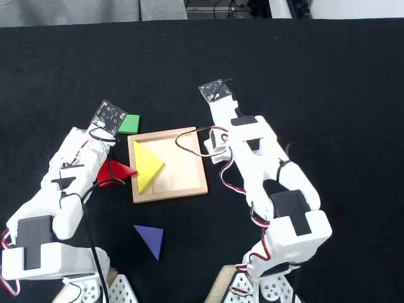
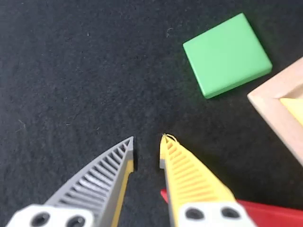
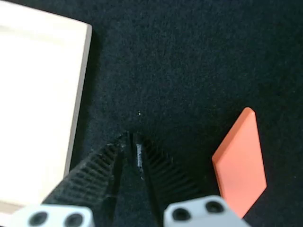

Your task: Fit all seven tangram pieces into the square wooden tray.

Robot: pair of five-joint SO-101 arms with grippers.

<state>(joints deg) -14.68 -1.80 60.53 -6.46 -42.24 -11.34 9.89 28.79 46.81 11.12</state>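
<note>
The square wooden tray [image 1: 200,165] lies mid-table with a yellow triangle [image 1: 146,165] in its left half. A red triangle [image 1: 113,172] touches the tray's left rim, a green square [image 1: 129,124] sits off its far-left corner, and a blue triangle [image 1: 151,238] lies nearer the front. My left gripper [image 2: 147,141] hovers over bare cloth, slightly open and holding nothing, between the green square [image 2: 227,54] and the red triangle [image 2: 270,213]. My right gripper [image 3: 130,138] is shut and empty beside the tray's rim [image 3: 80,90]. An orange parallelogram [image 3: 239,165] lies next to it.
Black cloth covers the table. Both arms flank the tray, the left arm [image 1: 63,189] over the red triangle's end and the right arm [image 1: 265,164] along the tray's right side. Open cloth stretches at the far side and far right.
</note>
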